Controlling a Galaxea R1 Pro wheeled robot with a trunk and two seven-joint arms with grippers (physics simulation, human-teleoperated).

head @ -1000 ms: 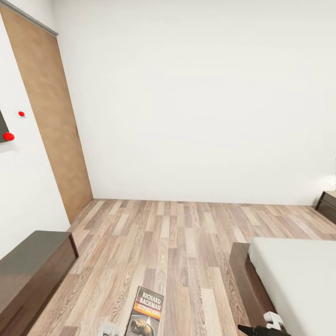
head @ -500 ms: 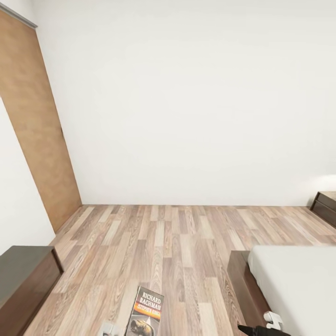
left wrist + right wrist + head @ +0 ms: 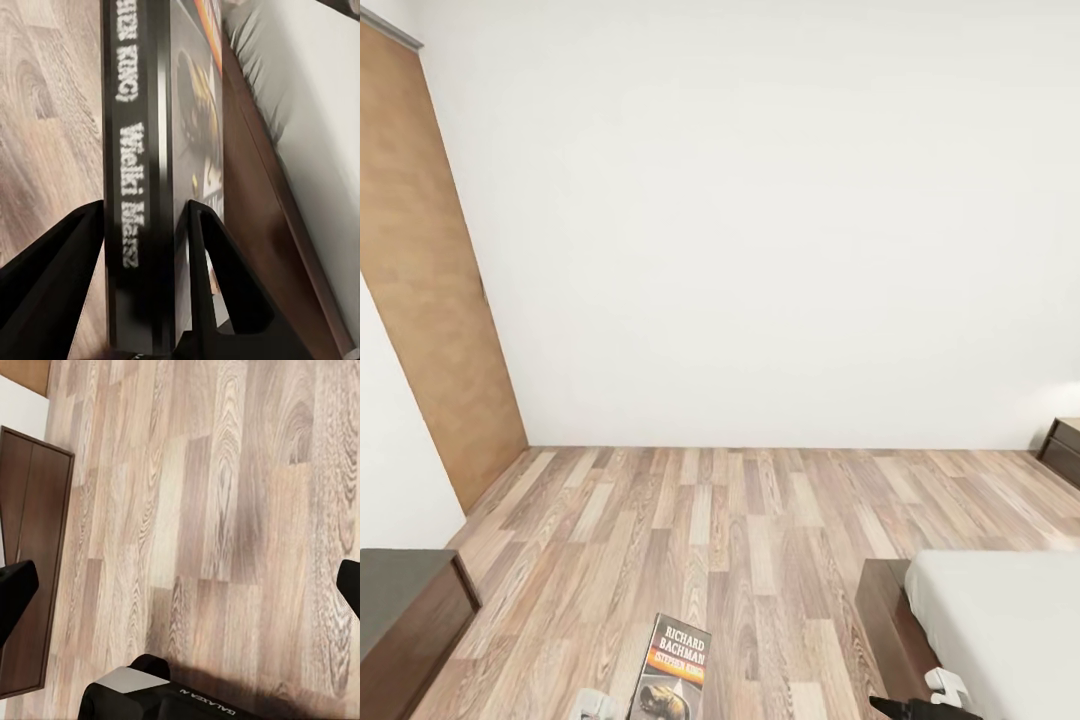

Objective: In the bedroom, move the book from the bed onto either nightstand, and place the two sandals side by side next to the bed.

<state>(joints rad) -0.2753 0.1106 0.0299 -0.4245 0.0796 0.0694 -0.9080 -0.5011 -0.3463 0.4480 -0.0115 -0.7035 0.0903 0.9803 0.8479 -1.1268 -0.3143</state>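
The book, dark with white "Richard Bachman" lettering and an orange band, is held upright low in the head view. In the left wrist view my left gripper is shut on the book, a black finger on each side of its spine. The bed, a grey mattress on a dark wood frame, lies at lower right. A nightstand stands at the far right by the wall. My right gripper is open over bare floor. The sandals are out of view.
A long low dark dresser stands at lower left against the wall and also appears as dresser. A brown door panel covers the left wall. Wood-plank floor stretches to the white back wall.
The whole head view has swung: the dresser and the door slid left and down, and the red wall fittings left the picture. The book stays held in the same place.
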